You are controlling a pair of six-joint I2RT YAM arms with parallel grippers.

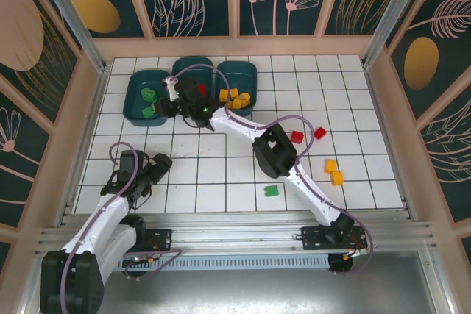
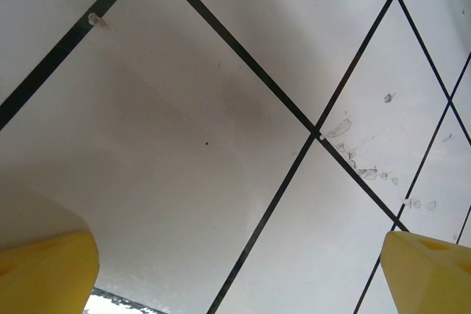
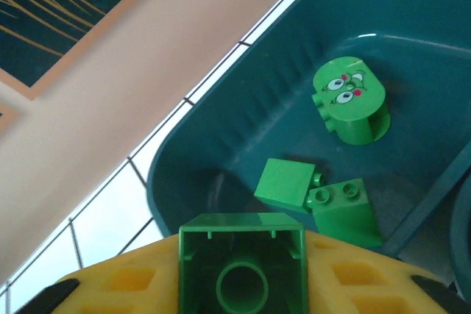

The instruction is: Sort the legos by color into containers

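Green legos, dark teal container

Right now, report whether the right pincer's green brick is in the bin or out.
Out: the green brick sits between the right pincer's yellow fingers, over the teal bin, not resting in it.

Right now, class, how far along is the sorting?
Done: green plastic bricks in the left dark teal bin, yellow bricks in the right bin. In hand: right gripper holds a green brick over the left bin. Left on table: two red, two yellow, one green.
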